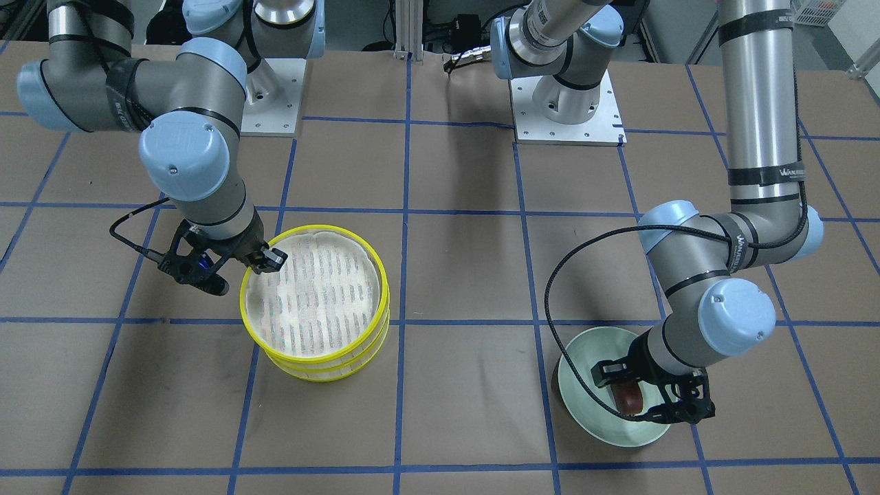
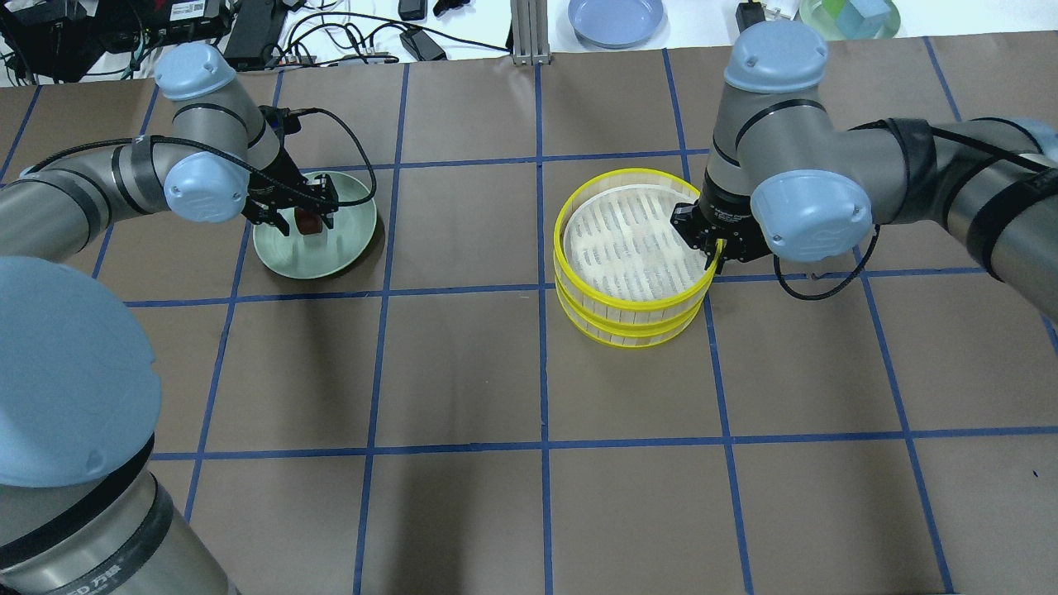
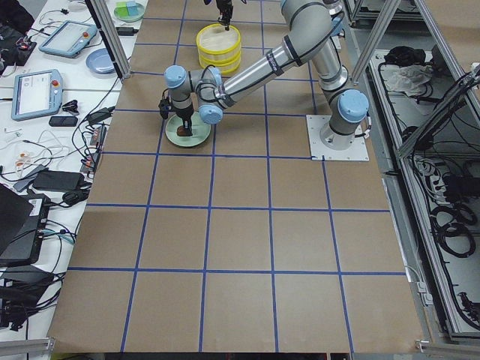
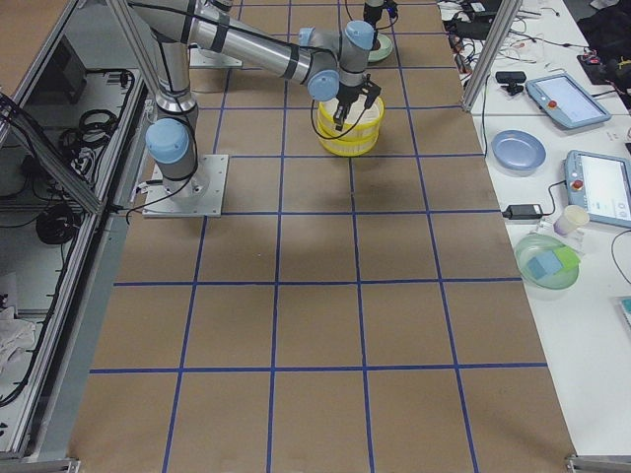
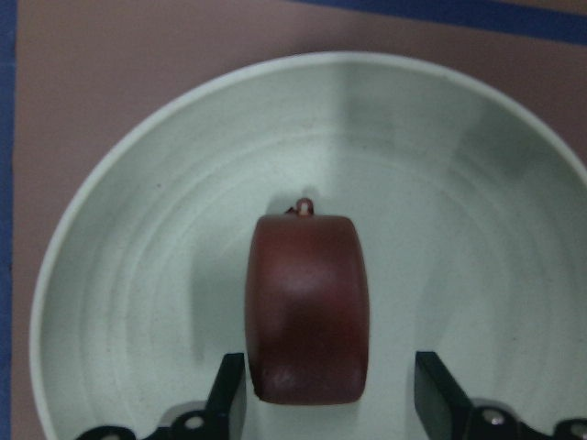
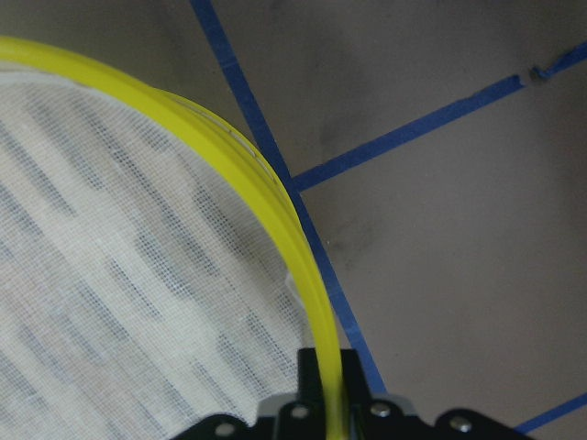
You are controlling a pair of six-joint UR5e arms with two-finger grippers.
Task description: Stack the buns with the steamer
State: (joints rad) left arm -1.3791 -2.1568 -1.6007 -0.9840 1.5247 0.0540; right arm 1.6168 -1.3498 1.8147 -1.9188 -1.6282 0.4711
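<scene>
The steamer [image 1: 313,295] is two yellow-rimmed trays with white cloth lining, stacked one on the other; the top tray is empty. My right gripper [image 1: 265,265] is shut on the top tray's yellow rim [image 6: 275,202] at its edge, as the overhead view [image 2: 702,248] also shows. The dark reddish-brown bun [image 5: 307,312] lies in the pale green plate [image 5: 459,183]. My left gripper [image 2: 310,219] is open and low over the plate, with one finger on each side of the bun. The cream-white bun is out of view.
The table is brown paper with a blue tape grid. The two arm bases [image 1: 567,103] stand at the robot's edge. A blue plate [image 2: 616,18] and cables lie on the white bench beyond the table.
</scene>
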